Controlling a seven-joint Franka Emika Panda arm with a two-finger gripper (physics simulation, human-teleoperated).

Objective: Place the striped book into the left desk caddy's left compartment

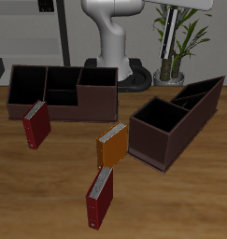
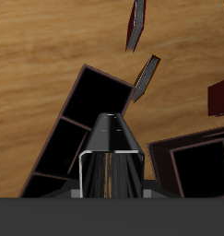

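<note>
The striped book (image 2: 109,152) shows in the wrist view, as a dark, glossy, thin slab with pale streaks that hangs straight down from my gripper (image 2: 110,192). The gripper is shut on its upper end, and its fingers are hidden by the book and the hand's grey body. Below the book lies the left desk caddy (image 2: 93,90), dark brown and set at an angle, with its open compartments facing up. The book's lower edge is above the caddy and apart from it. In the exterior view this caddy (image 1: 154,147) stands empty, and both gripper and book are in frame at the top right.
The other desk caddy (image 1: 96,105) stands farther back, with a red book (image 1: 35,124) leaning at its front. An orange book (image 1: 112,143) stands just beside the left desk caddy. A second red book (image 1: 99,196) stands near the table's front edge.
</note>
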